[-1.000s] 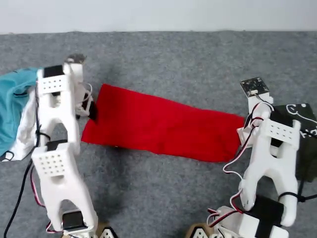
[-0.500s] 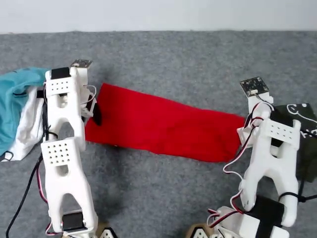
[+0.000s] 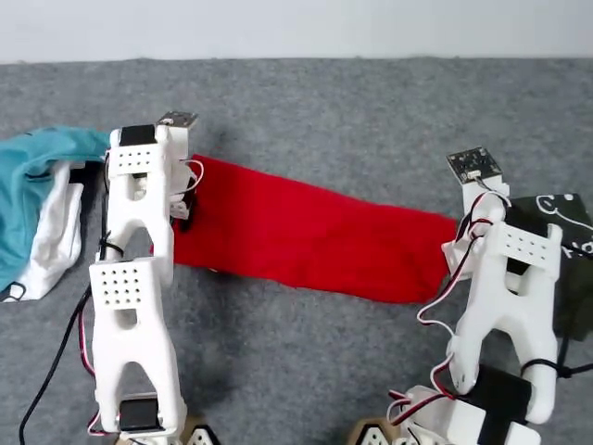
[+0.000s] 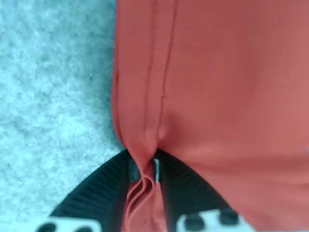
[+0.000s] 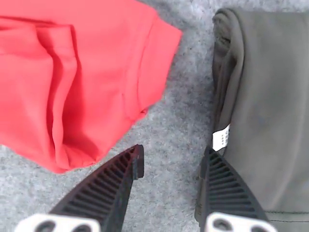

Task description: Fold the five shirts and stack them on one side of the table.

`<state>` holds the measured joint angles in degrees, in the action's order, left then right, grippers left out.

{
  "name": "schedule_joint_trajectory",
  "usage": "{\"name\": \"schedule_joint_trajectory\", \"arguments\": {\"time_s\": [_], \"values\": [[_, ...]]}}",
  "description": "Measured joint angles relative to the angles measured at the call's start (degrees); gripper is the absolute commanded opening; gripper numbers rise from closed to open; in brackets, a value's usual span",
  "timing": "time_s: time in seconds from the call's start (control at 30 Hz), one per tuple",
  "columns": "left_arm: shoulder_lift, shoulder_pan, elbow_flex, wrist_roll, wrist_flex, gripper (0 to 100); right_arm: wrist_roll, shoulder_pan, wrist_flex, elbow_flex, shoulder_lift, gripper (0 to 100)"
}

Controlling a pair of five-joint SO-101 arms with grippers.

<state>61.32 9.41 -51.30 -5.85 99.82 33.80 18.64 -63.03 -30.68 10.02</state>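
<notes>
A grey, carpet-like cover (image 3: pixel 306 102) is lying over the whole table, and a pale wall (image 3: pixel 296 28) is running along its far edge. The red shirt (image 3: pixel 315 236) is lying flat on the grey as a long band across the middle, reaching from one arm to the other. The left arm (image 3: pixel 130 306) is standing over the band's left end and hiding that corner in the high view. In the left wrist view, the left gripper (image 4: pixel 143 169) is pressing its fingers together on a pinched fold of the red hem. At the table's left edge a teal shirt (image 3: pixel 32 171) and a white shirt (image 3: pixel 56 236) are lying bunched and unfolded, touching each other, with the frame cutting off part of both. At the right edge a dark shirt (image 3: pixel 570 232) is lying folded, partly under the right arm (image 3: pixel 505 306) and partly running out of the frame, so its full outline is hard to make out. The right gripper (image 5: pixel 171 157) is hovering with its fingers apart over the bare grey strip between the red shirt's right end and the dark shirt. Whether the finger nearer the dark shirt is touching it cannot be told. A small white label (image 5: pixel 221 137) is sticking out from the dark shirt's folded edge.
</notes>
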Motion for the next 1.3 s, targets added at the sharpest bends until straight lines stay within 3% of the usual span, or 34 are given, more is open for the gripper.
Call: {"name": "schedule_joint_trajectory", "arguments": {"time_s": [0.33, 0.5, 0.67, 0.97, 1.3], "values": [[-4.3, 0.3, 1.0, 0.9, -0.2, 1, 0.0, 0.0, -2.7, 0.0, 0.0, 20.2], [-14.5, 0.4, 6.6, 4.4, -0.2, 1, 0.0, 1.0, -3.3, 0.0, 3.2, 20.1], [-28.1, -2.5, 16.4, 4.6, -0.3, 1, 0.0, 7.2, -3.3, 0.0, 12.8, 20.1], [-36.9, -22.7, 22.7, 4.7, -0.3, 1, 0.0, 17.2, -9.2, 0.0, 29.1, 20.1], [-17.2, -43.3, -3.3, 5.8, -0.3, 1, 0.0, 18.2, -19.5, 0.0, 42.1, 20.1]]}}
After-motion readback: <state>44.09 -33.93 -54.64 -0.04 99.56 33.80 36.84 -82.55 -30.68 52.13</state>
